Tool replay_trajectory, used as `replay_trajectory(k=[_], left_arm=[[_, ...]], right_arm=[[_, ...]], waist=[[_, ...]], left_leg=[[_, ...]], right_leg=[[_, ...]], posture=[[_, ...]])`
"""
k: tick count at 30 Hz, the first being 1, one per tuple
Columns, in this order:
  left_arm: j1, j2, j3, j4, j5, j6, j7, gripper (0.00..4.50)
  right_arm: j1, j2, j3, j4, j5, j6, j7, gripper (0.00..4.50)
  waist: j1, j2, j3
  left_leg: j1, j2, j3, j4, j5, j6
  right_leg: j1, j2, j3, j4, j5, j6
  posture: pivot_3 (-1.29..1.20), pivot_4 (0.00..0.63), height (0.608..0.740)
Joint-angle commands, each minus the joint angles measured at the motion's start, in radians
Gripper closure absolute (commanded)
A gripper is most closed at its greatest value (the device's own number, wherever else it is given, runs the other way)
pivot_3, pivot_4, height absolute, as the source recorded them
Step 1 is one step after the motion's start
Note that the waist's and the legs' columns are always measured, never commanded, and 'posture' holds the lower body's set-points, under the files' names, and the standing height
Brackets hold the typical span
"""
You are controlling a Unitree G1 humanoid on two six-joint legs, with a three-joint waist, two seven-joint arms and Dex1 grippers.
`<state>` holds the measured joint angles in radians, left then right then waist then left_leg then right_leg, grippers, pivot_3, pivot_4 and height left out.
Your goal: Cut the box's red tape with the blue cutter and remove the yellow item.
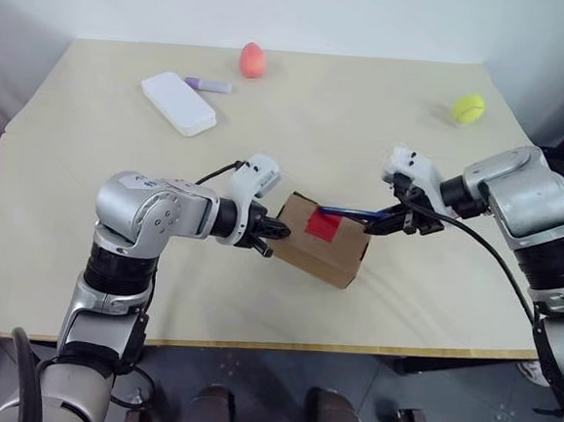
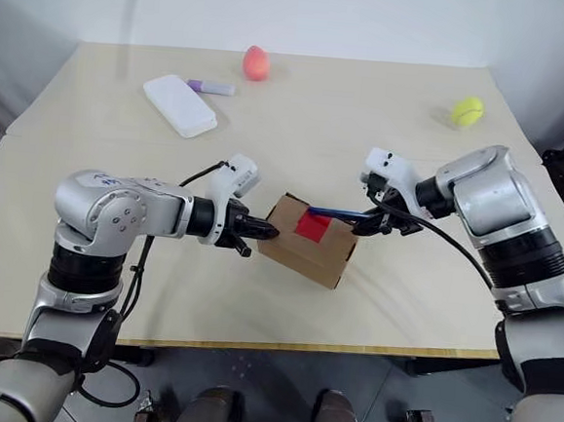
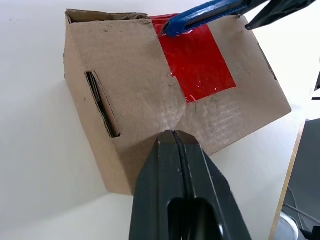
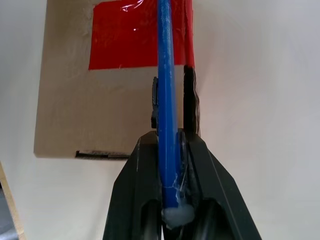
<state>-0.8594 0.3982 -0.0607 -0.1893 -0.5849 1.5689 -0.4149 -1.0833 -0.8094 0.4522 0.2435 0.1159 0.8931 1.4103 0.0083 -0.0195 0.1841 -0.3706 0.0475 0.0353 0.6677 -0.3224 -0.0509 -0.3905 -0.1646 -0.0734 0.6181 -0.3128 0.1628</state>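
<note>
Left eye view: pale wooden table (image 1: 87, 205) carrying small brown cardboard box (image 1: 332, 259), placed near front edge, about midway between left and right edges. Box judged light, thin-walled, easily crushed or slid; bracing needed during cut. Left gripper (image 1: 272, 236) clenched, fingertips pressed against box's left side. Square red tape patch (image 1: 322, 223) laid across top seam; glossy, thin. Slim blue pen-shaped cutter (image 1: 345, 213) grasped in right gripper (image 1: 384, 222), tip set at tape's edge. Cutter stiff, slick; best held mid-shaft. Yellow item presumed inside.
</note>
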Motion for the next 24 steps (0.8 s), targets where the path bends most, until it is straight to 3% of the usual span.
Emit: replay_trajectory(k=[1, 8, 24], left_arm=[[0.029, -0.001, -0.024, 0.008, 0.034, 0.036, 0.036, 4.5], [0.038, 0.0, -0.016, -0.009, 0.029, 0.045, 0.041, 4.5], [0.051, 0.001, -0.021, -0.024, 0.022, 0.045, 0.043, 4.5]], right_arm=[[-0.031, 0.037, 0.01, 0.039, -0.024, -0.024, -0.013, 4.33], [-0.097, 0.093, -0.036, 0.123, -0.02, -0.046, -0.034, 4.33], [-0.081, 0.08, 0.002, 0.135, -0.05, -0.078, 0.0, 4.33]], waist=[[-0.007, 0.0, 0.0], [-0.01, 0.0, 0.0], [-0.01, 0.0, 0.0]], left_leg=[[0.0, 0.0, 0.0, 0.0, 0.0, 0.0], [-0.001, 0.0, 0.0, 0.0, 0.0, 0.0], [-0.001, 0.0, 0.0, -0.001, 0.0, 0.0]], right_leg=[[0.0, 0.0, 0.0, 0.0, 0.0, 0.0], [0.0, 0.0, 0.0, 0.0, 0.0, 0.0], [-0.001, 0.0, 0.0, 0.0, 0.0, 0.0]], posture=[[0.0, 0.15, 0.74], [0.0, 0.15, 0.74], [0.0, 0.15, 0.74]])
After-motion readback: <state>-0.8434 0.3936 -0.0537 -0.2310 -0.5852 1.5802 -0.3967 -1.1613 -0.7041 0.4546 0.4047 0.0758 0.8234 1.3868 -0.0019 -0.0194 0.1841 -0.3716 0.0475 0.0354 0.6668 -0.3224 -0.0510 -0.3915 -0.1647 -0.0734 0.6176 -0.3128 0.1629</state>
